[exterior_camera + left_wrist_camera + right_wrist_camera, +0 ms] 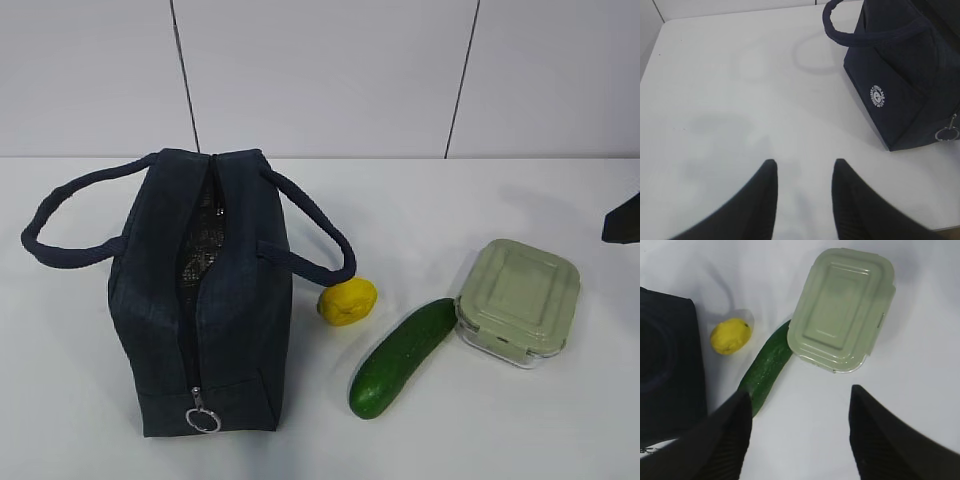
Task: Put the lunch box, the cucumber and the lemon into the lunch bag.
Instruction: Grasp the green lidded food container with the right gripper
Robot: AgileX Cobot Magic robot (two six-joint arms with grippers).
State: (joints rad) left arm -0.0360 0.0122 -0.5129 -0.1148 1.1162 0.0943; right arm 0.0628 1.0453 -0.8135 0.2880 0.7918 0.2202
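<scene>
The navy lunch bag (pixel 205 290) stands on the white table at the left, its top zipper open and silvery lining showing. The yellow lemon (pixel 347 301) lies just right of the bag. The dark green cucumber (pixel 402 356) lies slanted between the lemon and the sage-lidded lunch box (pixel 519 299), touching the box. My right gripper (pixel 799 392) is open and empty, hovering above the table near the cucumber (pixel 765 366) and lunch box (pixel 842 308); the lemon (pixel 730 336) is farther left. My left gripper (pixel 804 165) is open and empty over bare table, left of the bag (pixel 905 75).
The bag's two loop handles (pixel 60 215) spread out to either side. The zipper's metal ring pull (pixel 203 419) hangs at the bag's near end. A dark part of the right arm (pixel 622 220) shows at the right edge. A panelled wall stands behind the table.
</scene>
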